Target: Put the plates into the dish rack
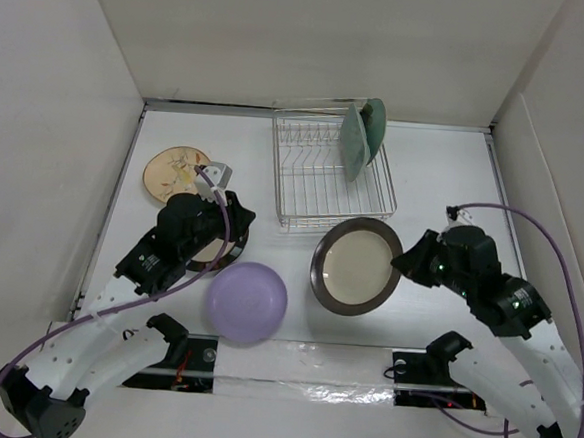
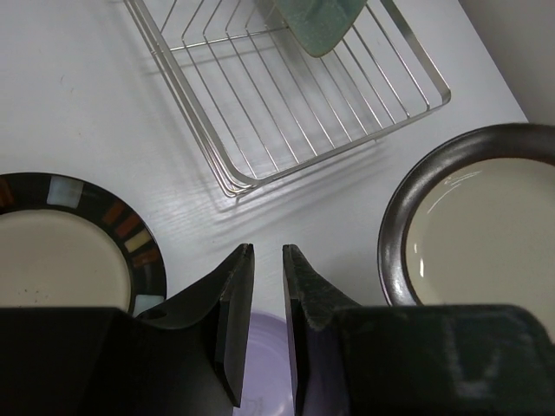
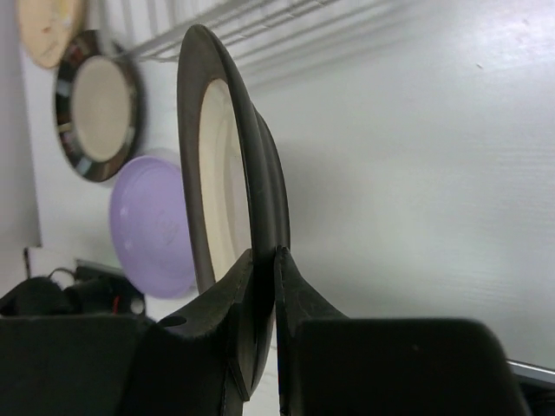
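The top view looks down from high at 6 o'clock. The left wrist view, low, faces 12 o'clock toward the rectangular silver wire rack point(image 2: 338, 143). The right wrist view, rolled sideways, hugs the dark metallic-rimmed cream plate point(image 3: 251, 173); all views share both.

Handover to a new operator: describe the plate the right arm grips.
Find the wire dish rack at the far centre. Before its near edge is the plate pinched by the right end effector: cream centre, plain dark metallic rim, unlike the tile-rimmed plate leftward.

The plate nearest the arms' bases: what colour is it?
Plain lavender round plate; top external view.
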### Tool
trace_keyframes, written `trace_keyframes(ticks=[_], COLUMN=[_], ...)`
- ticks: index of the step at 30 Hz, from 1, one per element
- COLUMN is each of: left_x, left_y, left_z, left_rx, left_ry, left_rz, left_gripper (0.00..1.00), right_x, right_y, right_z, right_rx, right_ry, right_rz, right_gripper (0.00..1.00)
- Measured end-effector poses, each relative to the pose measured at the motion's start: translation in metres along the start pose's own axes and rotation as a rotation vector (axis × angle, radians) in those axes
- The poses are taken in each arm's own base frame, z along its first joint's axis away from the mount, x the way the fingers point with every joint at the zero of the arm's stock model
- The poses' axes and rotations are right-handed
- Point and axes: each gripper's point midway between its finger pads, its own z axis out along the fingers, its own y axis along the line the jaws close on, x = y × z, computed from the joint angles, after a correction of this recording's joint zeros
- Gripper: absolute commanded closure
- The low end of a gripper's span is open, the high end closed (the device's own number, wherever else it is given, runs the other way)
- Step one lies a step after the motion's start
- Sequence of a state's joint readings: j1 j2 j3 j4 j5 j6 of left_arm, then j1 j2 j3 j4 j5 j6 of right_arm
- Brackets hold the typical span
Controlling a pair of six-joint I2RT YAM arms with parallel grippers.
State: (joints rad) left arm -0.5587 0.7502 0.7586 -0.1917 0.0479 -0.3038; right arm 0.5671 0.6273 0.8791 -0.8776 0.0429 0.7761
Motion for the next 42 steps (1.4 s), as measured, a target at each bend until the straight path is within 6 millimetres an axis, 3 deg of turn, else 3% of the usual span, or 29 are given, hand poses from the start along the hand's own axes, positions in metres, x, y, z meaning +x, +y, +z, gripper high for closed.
trace_keyframes(ticks=[7, 12, 24, 27, 28, 30, 36, 38, 42], left_x=[-0.003, -0.017, -0.019, -0.018, -0.018, -0.018, -0.016, -0.016, -0.015], left_y=[0.004, 0.007, 0.007, 0.007, 0.007, 0.007, 0.008, 0.008, 0.008], left_z=[-0.001, -0.012, -0.012, -0.012, -0.012, -0.012, -0.009, -0.009, -0.008], left_rx=[-0.021, -0.037, -0.038, -0.038, -0.038, -0.038, -0.042, -0.043, -0.043], left_ry=[-0.016, -0.078, -0.087, -0.085, -0.085, -0.085, -0.075, -0.073, -0.072], left_rz=[-0.001, -0.005, -0.005, -0.005, -0.005, -0.007, -0.005, -0.004, -0.004], left_gripper=[0.77, 0.74, 0.73, 0.79, 0.86, 0.99, 1.00, 0.91, 0.85], right_x=[-0.057, -0.105, -0.242, -0.274, -0.285, -0.298, -0.321, -0.324, -0.326], right_y=[0.084, 0.116, 0.118, 0.124, 0.126, 0.130, 0.129, 0.124, 0.114], right_z=[-0.028, -0.004, 0.113, 0.133, 0.139, 0.151, 0.178, 0.185, 0.196], right_rx=[-0.189, -0.195, 0.104, 0.171, 0.202, 0.244, 0.400, 0.447, 0.531], right_ry=[-0.063, -0.168, -0.402, -0.457, -0.478, -0.504, -0.546, -0.545, -0.533], right_rz=[-0.134, -0.234, -0.397, -0.452, -0.476, -0.513, -0.644, -0.680, -0.742], right_gripper=[1.00, 1.00, 1.00, 1.00, 1.00, 1.00, 1.00, 1.00, 1.00])
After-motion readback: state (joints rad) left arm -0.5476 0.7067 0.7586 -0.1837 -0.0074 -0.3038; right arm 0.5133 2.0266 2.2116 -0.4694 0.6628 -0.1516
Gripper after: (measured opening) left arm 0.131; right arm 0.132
